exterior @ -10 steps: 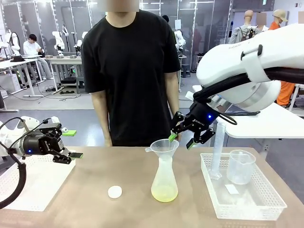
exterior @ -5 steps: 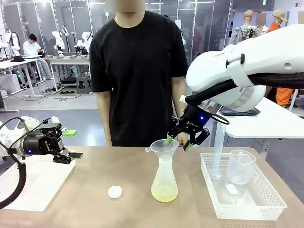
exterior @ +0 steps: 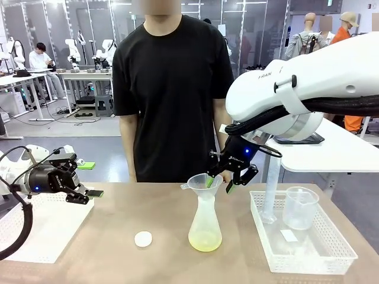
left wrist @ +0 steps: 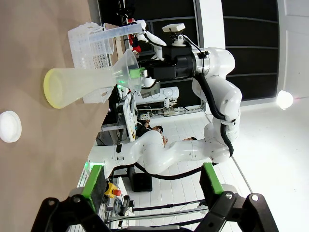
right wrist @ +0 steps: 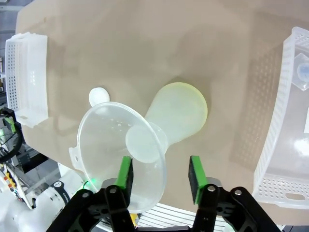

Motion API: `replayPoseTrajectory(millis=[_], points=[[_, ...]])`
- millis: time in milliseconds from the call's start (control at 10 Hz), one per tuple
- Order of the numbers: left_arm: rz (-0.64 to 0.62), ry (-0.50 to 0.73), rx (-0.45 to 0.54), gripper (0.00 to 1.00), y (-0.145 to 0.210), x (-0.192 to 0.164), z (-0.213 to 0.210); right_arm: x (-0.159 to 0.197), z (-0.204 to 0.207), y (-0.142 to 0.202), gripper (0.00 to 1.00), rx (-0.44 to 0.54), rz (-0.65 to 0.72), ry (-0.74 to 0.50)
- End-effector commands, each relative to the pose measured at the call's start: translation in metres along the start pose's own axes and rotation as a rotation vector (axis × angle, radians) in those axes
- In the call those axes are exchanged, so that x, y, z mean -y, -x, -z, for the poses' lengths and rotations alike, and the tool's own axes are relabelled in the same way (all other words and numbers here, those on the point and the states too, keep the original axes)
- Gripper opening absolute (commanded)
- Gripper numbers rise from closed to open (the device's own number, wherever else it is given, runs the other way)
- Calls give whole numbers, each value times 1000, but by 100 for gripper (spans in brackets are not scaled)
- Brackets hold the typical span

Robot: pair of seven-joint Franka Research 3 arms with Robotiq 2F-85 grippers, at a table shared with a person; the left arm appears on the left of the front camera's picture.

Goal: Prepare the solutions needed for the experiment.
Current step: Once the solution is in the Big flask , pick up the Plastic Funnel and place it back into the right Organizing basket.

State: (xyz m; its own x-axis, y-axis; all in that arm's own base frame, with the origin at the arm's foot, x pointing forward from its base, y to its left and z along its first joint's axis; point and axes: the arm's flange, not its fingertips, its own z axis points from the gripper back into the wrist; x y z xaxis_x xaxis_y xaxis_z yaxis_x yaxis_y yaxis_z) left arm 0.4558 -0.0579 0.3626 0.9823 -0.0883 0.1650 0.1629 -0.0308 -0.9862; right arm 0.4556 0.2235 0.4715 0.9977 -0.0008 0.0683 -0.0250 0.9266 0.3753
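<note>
Reaching down over the flask, right tool [exterior: 219,185] sits at the rim of the funnel [exterior: 201,182], centre of the front frame. In the right wrist view its jaws stand part-way apart and straddle the funnel's wall. One pad shows through the plastic on the bowl side and the other is outside, with a gap between it and the rim. No pinch evident; nothing held.

Solutions [exterior: 205,240]: shallow pale yellow-green layer in the bottom of the translucent conical flask [exterior: 205,216], lower middle of the front frame, on the counter [exterior: 118,213].

Key relation: liquid lies straight below the right tool, down the flask. Flask stands upright with its long axis vertical, and the funnel is seated in its neck on that axis. Judgement: any lift of the funnel should go straight up that line, or the flask may tip.

The right arm is the nearer one. Left tool [left wrist: 152,179] is wide and empty, well apart at the left edge of the front frame.

Also on the counter:
- a small white disc [exterior: 143,239], lower left of the flask
- a basket [exterior: 308,251] at lower right with cylinder [exterior: 272,183] and beaker [exterior: 299,207]

Hard to make out:
- the funnel stem inside the neck
- any contents of the cylinder or beaker
- the person's hands, which are largely hidden
</note>
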Motion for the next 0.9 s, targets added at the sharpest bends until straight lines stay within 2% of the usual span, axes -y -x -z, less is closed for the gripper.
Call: replayPoseTrajectory(millis=[0, 400, 800], points=[[5, 15, 9, 100, -1, 2, 1, -12, -2, -4, 36, -10, 35, 34], [5, 15, 9, 100, -1, 2, 1, -11, -3, -6, 0, -22, 43, 41], [5, 15, 9, 100, -1, 2, 1, -9, -1, -4, 0, -17, 47, 38]])
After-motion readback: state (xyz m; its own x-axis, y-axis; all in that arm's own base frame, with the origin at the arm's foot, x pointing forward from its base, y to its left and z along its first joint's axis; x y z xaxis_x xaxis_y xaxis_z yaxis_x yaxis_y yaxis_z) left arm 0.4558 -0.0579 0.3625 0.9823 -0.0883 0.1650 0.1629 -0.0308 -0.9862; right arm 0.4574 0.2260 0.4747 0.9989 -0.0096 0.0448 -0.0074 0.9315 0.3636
